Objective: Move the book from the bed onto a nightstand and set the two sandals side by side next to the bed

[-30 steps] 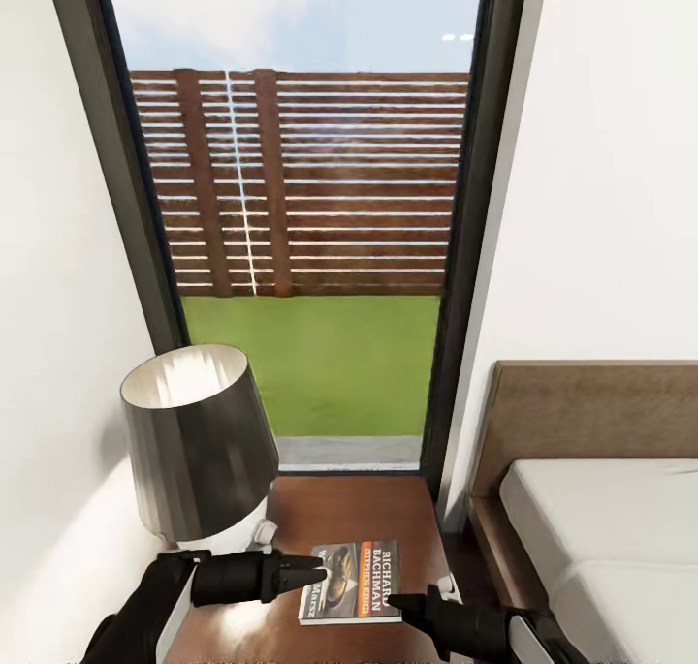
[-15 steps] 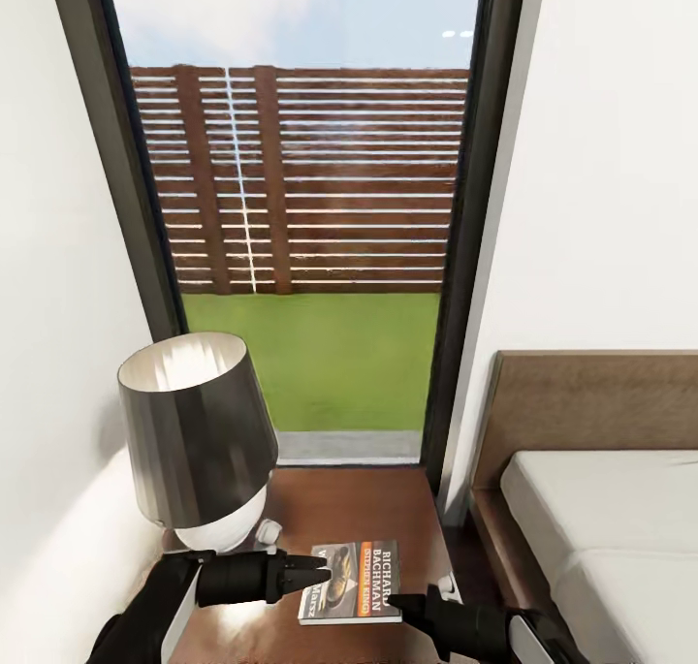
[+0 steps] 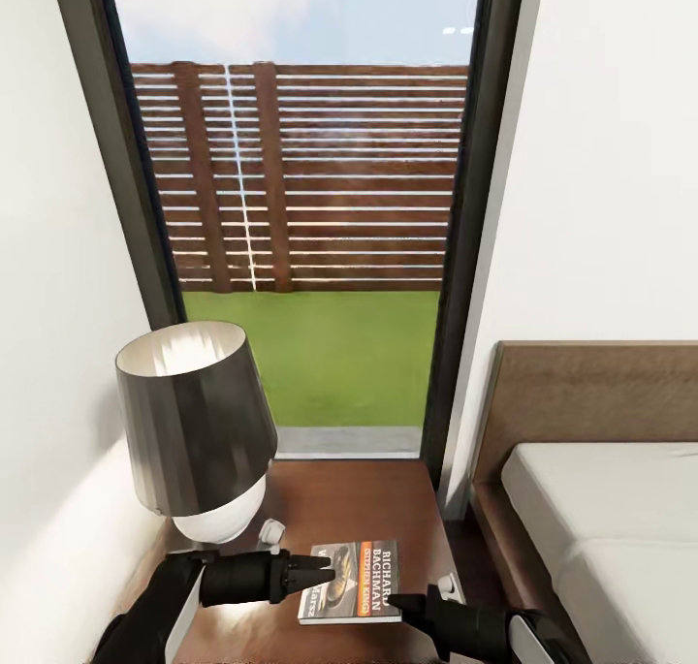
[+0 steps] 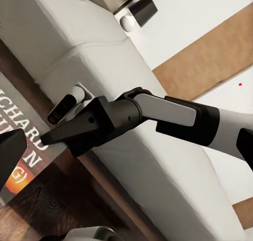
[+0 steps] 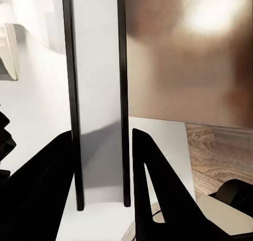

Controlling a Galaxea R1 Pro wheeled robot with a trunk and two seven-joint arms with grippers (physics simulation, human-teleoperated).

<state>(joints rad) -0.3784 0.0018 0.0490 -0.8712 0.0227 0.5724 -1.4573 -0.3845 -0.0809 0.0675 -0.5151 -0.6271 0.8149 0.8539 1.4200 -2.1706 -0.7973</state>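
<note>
Book (image 3: 354,581) up in the air above the glossy top of the nightstand (image 3: 359,509), toward its near edge, cover up with orange and white lettering and a picture, held by the right gripper. Left gripper (image 3: 328,577) reaching in from the near left, tips standing apart right at the book's left edge, seemingly over it rather than gripping it; contact impossible to judge. Right gripper (image 3: 396,603) coming in from the near right, tip at the book's near right corner, fingers standing apart there, with the book between them. In the right wrist view, two dark fingers (image 5: 158,193) standing apart around a grey panel with black edges. In the left wrist view, the right arm's dark tapered end crossing in front of the pale mattress, its tip just beside the book's lettered cover (image 4: 23,146). Lamp (image 3: 199,431) with a dark grey shade and white base on the far left of the nightstand, a small white knob beside its foot. Bed (image 3: 601,519) to the right, brown headboard against the white wall, pale mattress on top. Tall black-framed window (image 3: 310,237) beyond, with slatted fence and grass outside.
</note>
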